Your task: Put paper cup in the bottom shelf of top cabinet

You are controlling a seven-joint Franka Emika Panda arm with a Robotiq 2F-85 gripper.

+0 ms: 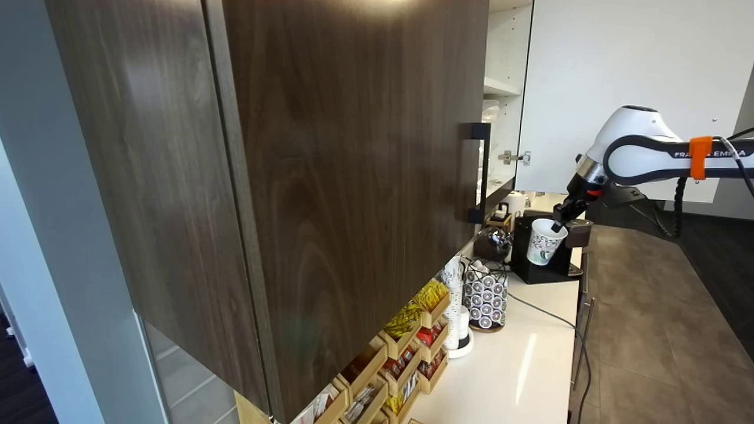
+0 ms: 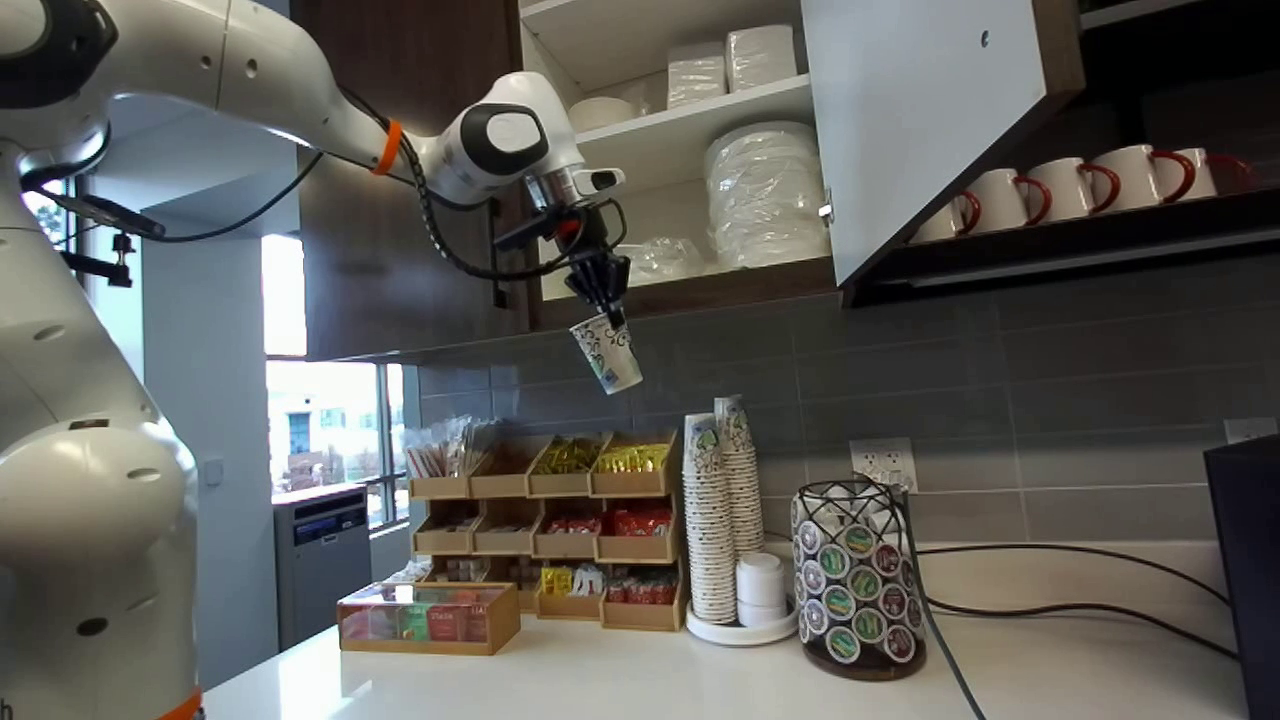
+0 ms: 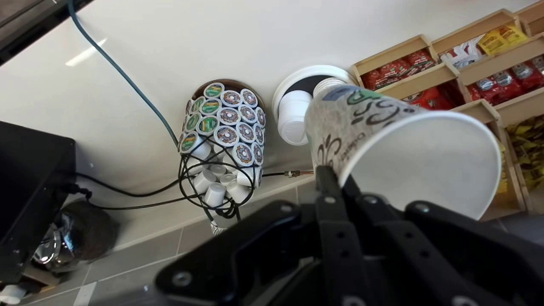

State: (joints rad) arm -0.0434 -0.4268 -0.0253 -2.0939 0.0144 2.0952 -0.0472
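White counter [image 2: 620,690] runs along the bottom of an exterior view. Above it, mid-frame, the patterned paper cup [image 2: 610,358] hangs tilted. The gripper [image 3: 338,180] is nearly closed, pinching one side of its rim. Upper middle, the wall cabinet [image 2: 730,287] is open; hitting its edge might knock the cup loose, because the pinch is small.

an exterior view hugs the cabinet [image 1: 353,176], looking along the worktop [image 1: 489,383]; an exterior view faces the wall [image 2: 920,370]; wrist view looks down close past the cup [image 3: 403,148] all share.
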